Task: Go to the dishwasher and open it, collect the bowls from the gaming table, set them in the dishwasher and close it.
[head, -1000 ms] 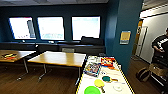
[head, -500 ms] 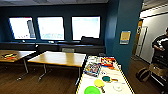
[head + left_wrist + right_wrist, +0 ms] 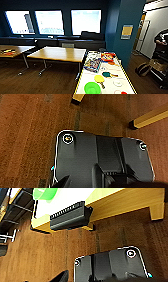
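The green bowl point(image 3: 92, 88) is sitting uncollected at the near end of the white desk point(image 3: 110, 82), so loading is remaining; whether either arm's fingers are open, I cannot tell.

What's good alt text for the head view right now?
A long white-topped gaming table with yellow edging runs forward from the camera, a lime-green round plastic bowl at its near end, with yellow and green round paddles and colourful game boxes beyond. Plain wooden-topped tables stand left under three bright windows.
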Controlling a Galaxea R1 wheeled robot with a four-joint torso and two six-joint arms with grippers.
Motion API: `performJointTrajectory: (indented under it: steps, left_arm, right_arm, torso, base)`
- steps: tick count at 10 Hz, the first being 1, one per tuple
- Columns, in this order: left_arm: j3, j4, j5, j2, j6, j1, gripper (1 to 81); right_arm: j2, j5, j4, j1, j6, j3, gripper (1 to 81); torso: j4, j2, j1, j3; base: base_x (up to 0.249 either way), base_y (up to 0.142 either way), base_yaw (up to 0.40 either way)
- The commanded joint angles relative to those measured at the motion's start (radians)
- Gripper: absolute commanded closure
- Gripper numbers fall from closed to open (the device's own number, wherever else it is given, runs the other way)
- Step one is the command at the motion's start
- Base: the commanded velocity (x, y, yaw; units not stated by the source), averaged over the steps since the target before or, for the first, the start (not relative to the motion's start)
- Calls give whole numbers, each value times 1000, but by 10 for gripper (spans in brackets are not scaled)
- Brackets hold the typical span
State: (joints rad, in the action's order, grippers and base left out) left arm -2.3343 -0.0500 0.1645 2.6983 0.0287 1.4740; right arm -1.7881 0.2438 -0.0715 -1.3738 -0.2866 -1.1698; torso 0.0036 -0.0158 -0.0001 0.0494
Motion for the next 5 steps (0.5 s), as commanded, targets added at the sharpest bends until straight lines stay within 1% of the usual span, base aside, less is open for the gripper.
performJointTrajectory:
  steps: [1,2,4,5]
  left_arm:
    - [16,-2,-37,-18,2,-56,10]
    - [30,-2,-37,-26,2,-56,10]
    - [141,-4,-36,-96,2,-57,10]
    - [174,-4,-34,-116,2,-57,10]
  right_arm:
    - [148,-9,10,124,-65,98,10]
    - [169,-14,12,146,-75,104,10]
    - [221,-21,9,187,-103,130,10]
    - [253,-27,9,216,-111,147,10]
  torso:
    - [0,0,0,-1]
    - [0,0,1,5]
    - [0,0,1,8]
    - [0,0,1,8]
  base:
    - [0,0,0]
    - [0,0,0]
    - [0,0,0]
    - [0,0,0]
